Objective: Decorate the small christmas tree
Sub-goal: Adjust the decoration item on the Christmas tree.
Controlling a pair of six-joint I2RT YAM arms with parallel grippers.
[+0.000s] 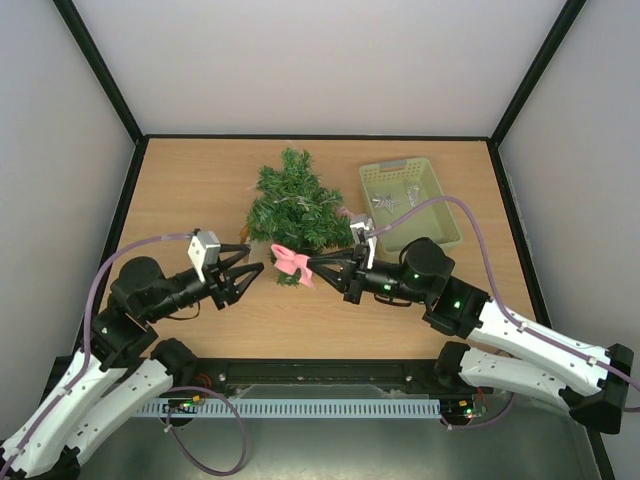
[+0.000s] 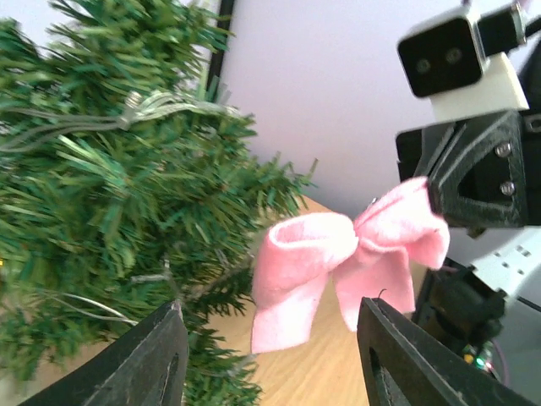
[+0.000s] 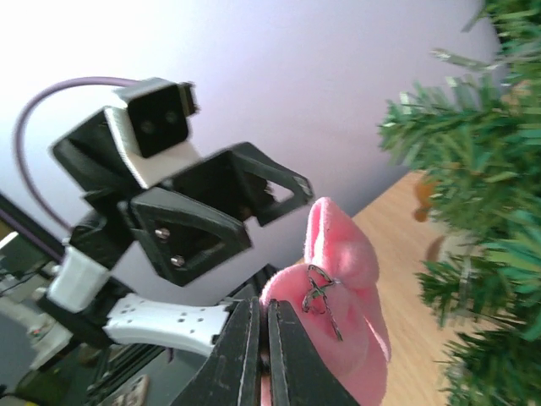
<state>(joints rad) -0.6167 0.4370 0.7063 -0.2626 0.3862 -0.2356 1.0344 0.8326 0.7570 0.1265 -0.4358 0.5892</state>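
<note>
The small christmas tree lies on the wooden table, dark green and bristly; it fills the left of the left wrist view and the right edge of the right wrist view. My right gripper is shut on a pink fabric bow and holds it in the air just in front of the tree's base. The bow has a thin wire hook on it. My left gripper is open and empty, facing the bow from the left, a short gap away.
A pale green basket stands right of the tree with silver star ornaments inside. A silvery ornament with wire lies in the tree's branches. Black frame rails edge the table on the left, right and back.
</note>
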